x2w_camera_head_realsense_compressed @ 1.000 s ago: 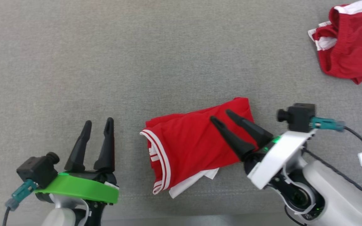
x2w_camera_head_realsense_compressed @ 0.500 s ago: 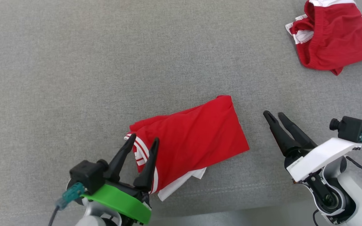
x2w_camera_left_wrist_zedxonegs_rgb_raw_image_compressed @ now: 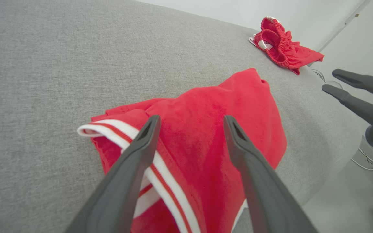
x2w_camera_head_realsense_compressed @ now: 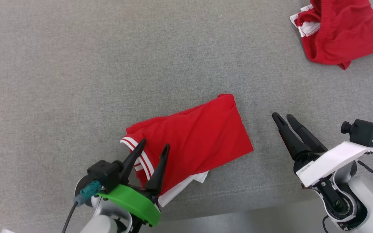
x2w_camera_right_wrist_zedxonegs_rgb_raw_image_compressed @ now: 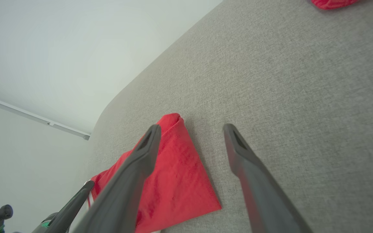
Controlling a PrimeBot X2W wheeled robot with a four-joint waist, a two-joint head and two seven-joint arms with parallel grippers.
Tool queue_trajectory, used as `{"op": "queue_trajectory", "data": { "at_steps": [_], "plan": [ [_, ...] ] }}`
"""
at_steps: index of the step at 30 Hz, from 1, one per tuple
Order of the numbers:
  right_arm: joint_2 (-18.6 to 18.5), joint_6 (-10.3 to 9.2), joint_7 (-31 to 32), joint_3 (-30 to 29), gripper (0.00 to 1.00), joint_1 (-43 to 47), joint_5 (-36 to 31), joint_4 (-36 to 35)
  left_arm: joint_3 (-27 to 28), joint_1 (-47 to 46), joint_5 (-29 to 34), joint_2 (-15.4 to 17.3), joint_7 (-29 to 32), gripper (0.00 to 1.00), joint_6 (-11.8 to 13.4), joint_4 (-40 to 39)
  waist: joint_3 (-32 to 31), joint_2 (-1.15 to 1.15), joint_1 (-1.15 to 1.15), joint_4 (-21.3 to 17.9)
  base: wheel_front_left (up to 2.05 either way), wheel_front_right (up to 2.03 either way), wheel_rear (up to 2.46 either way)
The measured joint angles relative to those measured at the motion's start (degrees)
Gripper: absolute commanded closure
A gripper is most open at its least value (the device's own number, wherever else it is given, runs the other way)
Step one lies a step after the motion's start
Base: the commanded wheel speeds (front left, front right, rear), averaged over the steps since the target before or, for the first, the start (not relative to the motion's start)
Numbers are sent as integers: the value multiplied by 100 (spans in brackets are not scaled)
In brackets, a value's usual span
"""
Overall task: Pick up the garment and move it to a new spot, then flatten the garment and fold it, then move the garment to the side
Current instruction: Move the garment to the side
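Observation:
The garment (x2w_camera_head_realsense_compressed: 196,139) is a red piece with white-and-red striped trim, folded on the grey fabric surface (x2w_camera_head_realsense_compressed: 76,64) near its front edge. My left gripper (x2w_camera_head_realsense_compressed: 154,143) stands open over the garment's left end, its fingers either side of the striped trim (x2w_camera_left_wrist_zedxonegs_rgb_raw_image_compressed: 170,174). The left wrist view shows red cloth (x2w_camera_left_wrist_zedxonegs_rgb_raw_image_compressed: 225,129) between the spread fingers of the gripper (x2w_camera_left_wrist_zedxonegs_rgb_raw_image_compressed: 192,119), and nothing is gripped. My right gripper (x2w_camera_head_realsense_compressed: 282,116) is open to the right of the garment, apart from it. In the right wrist view, the gripper (x2w_camera_right_wrist_zedxonegs_rgb_raw_image_compressed: 191,127) points past the garment's far corner (x2w_camera_right_wrist_zedxonegs_rgb_raw_image_compressed: 173,174).
A second red garment (x2w_camera_head_realsense_compressed: 335,32) lies crumpled at the far right of the surface, also seen as a red heap (x2w_camera_left_wrist_zedxonegs_rgb_raw_image_compressed: 280,48) in the left wrist view. The surface's front edge (x2w_camera_head_realsense_compressed: 238,210) runs just below the folded garment, with pale floor beyond it.
My right gripper has drawn back off the garment to the right. My left gripper has moved right, over the striped end. The head view has also shifted.

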Motion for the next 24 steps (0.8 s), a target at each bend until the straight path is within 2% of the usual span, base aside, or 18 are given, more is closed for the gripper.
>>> {"op": "queue_trajectory", "data": {
  "at_steps": [8,17,24],
  "plan": [
    [-97,60,2,-7,0,-20,0,13,160,-334,34,-102,-105,0,1,514,145,0,0,-72,0,0,0],
    [-155,413,249,145,0,-292,113,101,290,-398,34,-158,-254,0,11,989,175,0,0,-53,0,0,0],
    [-199,635,561,287,0,-453,219,375,269,-643,34,-324,-325,0,-45,1145,175,0,0,116,0,0,0]
  ]
}}
